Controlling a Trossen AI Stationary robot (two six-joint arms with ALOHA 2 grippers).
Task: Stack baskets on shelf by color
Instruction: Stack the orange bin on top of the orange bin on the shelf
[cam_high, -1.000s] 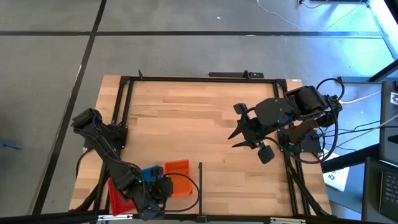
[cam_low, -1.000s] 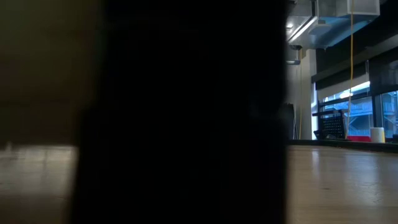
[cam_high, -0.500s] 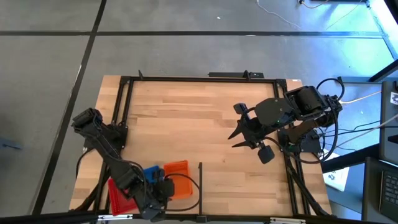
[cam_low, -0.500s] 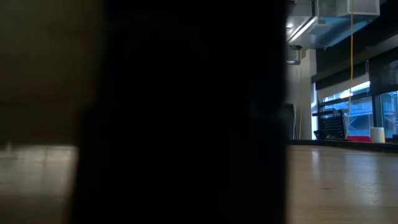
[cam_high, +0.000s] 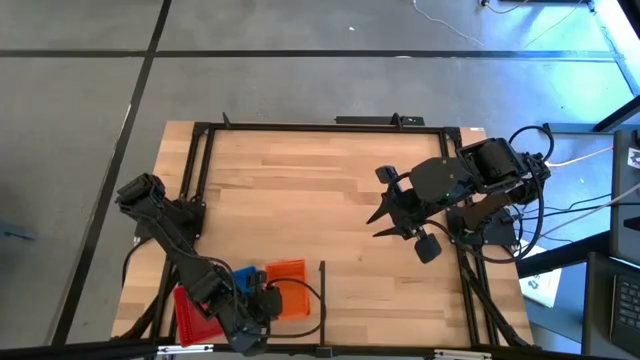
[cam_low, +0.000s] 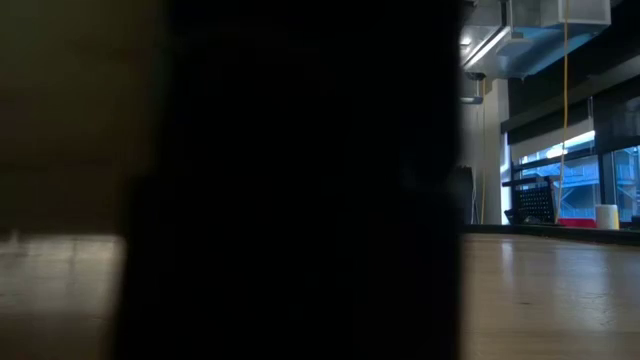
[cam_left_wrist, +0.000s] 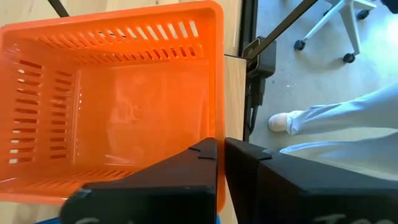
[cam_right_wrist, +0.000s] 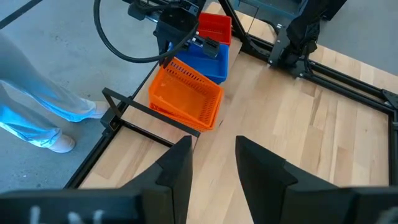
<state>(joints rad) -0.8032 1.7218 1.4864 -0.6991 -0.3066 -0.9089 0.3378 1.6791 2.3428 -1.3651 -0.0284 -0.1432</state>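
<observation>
High view: left gripper sits low in the frame, left of centre, at the near edge of the orange basket. Left wrist view shows its fingers pinched nearly together, a thin gap only, w/ the orange basket's near wall right at the tips; can't tell if the wall is actually clamped. Blue basket is just left of the orange one, touching it; red basket is farther left, bottom-left corner of the table, partly under the arm. A thin black bar stands just right of the orange basket. Right gripper hangs over the table's right-centre, well apart from the baskets, fingers partly open, nothing between them. Right wrist view: orange, blue, red in a row. Low view is mostly blocked by a dark shape. A person's pale trouser leg and shoe show beyond the table edge.
</observation>
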